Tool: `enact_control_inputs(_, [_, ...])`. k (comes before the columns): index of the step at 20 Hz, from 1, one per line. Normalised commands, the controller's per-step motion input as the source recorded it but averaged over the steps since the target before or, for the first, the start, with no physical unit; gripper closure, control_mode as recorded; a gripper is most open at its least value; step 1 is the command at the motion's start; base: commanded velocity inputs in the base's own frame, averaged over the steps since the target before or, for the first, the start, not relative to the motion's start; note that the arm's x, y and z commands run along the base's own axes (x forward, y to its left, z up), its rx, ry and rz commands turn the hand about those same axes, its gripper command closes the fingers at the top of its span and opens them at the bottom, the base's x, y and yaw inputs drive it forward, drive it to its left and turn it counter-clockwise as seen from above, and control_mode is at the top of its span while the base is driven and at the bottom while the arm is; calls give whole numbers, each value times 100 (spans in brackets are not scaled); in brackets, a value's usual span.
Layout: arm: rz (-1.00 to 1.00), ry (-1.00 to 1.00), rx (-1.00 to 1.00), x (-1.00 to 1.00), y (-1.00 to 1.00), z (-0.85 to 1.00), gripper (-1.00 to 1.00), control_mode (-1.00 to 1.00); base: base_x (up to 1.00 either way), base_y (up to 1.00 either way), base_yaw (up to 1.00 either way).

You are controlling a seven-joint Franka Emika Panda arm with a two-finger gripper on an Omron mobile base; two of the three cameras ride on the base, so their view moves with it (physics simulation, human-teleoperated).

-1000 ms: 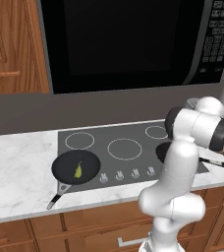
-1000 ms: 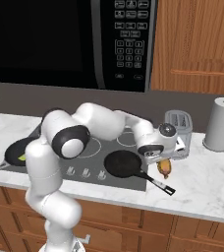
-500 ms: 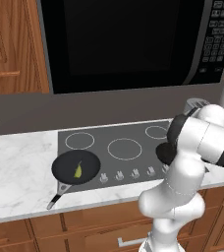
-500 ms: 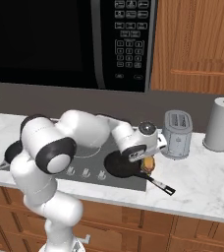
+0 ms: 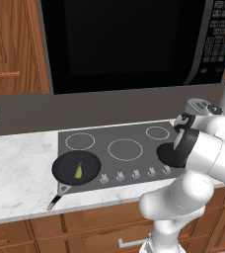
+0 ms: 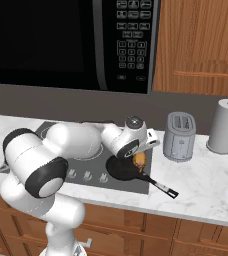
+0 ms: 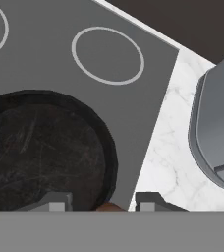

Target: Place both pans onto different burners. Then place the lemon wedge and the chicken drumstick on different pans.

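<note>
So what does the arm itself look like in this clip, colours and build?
A glossy white arm of rounded, bulbous segments with dark grey-black joint bands and end caps, one cap ringed in grey near the wrist. The gripper has two small dark grey finger tips. No cables show.

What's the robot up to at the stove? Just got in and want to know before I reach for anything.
The arm's gripper holds the chicken drumstick just above the right pan, which sits on the cooktop at its right end. The left pan is on the front left burner with the lemon wedge already in it. Setting the drumstick down looks like the step under way.
</note>
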Motion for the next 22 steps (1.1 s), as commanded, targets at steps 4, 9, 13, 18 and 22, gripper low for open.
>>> enact_control_inputs(4, [0,0,0,0,43,1,100,-100,0,0,0])
enact_control_inputs(9, [0,0,0,0,46,-1,100,-100,0,0,0])
enact_control_inputs(13, [0,0,0,0,41,-4,100,-100,0,0,0])
enact_control_inputs(18, [0,0,0,0,33,-15,100,-100,0,0,0])
enact_control_inputs(22, [0,0,0,0,20,-31,100,-100,0,0,0])
